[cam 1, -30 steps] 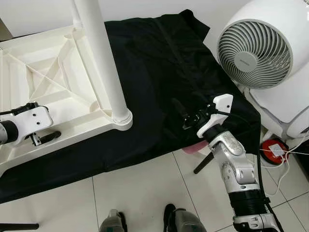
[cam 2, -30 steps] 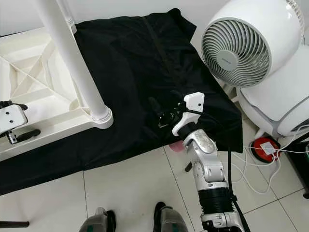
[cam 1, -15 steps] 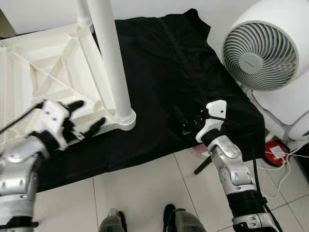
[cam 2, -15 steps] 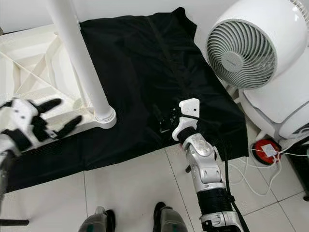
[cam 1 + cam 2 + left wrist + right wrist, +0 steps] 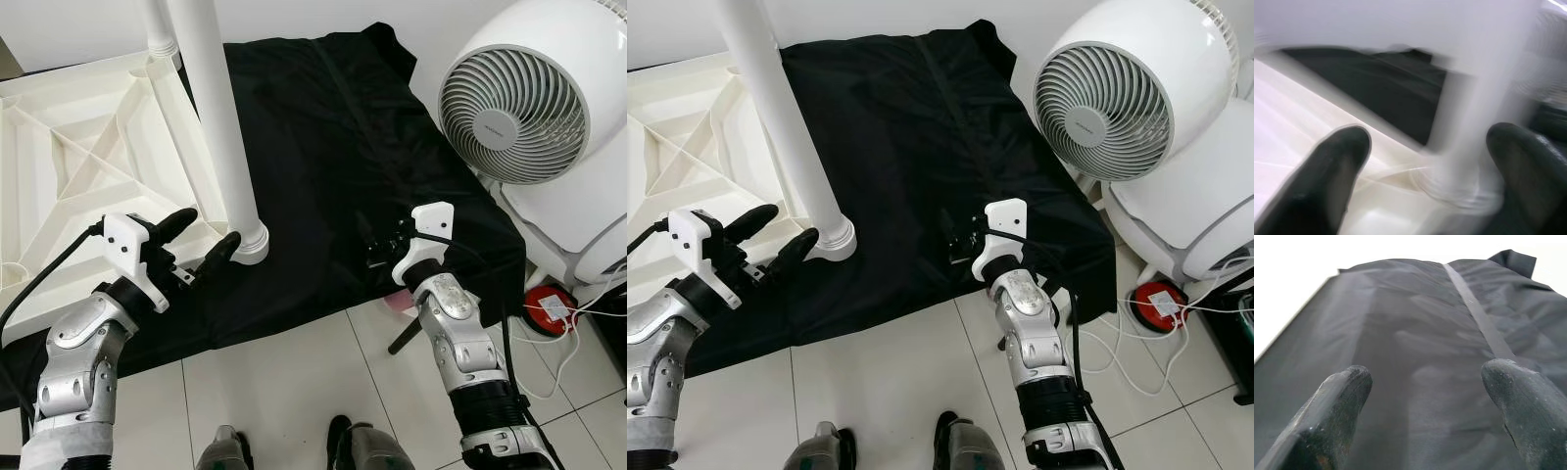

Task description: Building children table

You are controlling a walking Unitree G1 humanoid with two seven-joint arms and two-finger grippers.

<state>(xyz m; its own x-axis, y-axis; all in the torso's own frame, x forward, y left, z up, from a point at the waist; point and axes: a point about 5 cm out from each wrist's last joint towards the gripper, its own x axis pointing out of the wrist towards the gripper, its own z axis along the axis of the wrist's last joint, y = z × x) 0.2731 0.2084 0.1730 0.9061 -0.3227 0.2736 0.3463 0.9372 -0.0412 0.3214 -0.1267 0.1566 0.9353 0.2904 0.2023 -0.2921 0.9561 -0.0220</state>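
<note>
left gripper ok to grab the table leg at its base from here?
Probably yes. The left gripper is open right beside the table leg base, fingers pointing at it, nothing between them.

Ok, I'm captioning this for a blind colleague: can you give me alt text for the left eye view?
The left gripper, fingers open, reaches toward the base of a white table leg standing up from an upturned white table top on a black cloth. The right gripper rests open over the cloth, beside a white fan.

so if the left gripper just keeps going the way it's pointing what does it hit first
Most likely the white table leg near its base; the open left gripper points at it, though the blurred wrist view leaves depth unclear.
</note>
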